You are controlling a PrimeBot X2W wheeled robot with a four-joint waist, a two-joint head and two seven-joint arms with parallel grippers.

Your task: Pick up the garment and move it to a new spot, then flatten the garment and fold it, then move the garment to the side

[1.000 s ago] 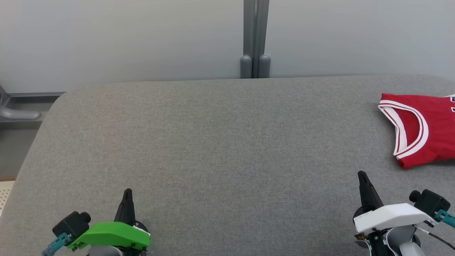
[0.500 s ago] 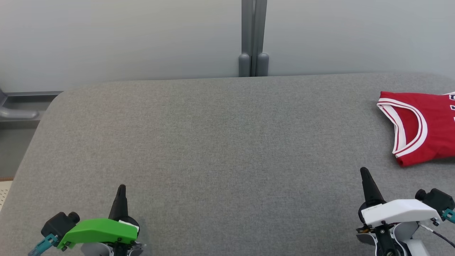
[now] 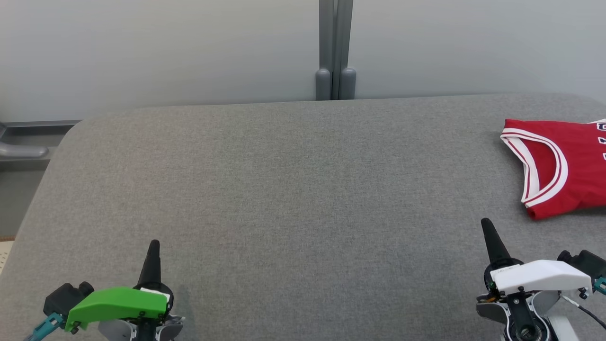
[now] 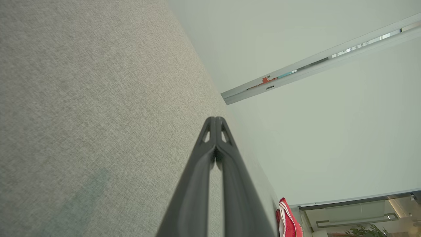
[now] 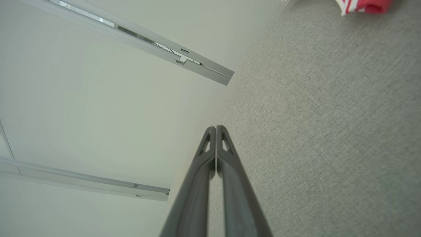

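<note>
At the near edge of the bench, your left hand and right hand both sit with fingers pressed together, holding nothing. Farther out on the right, the red shirt lies flat, well apart from both. Open the right hand wide before reaching, and pinch a trimmed edge rather than the flat middle.
</note>
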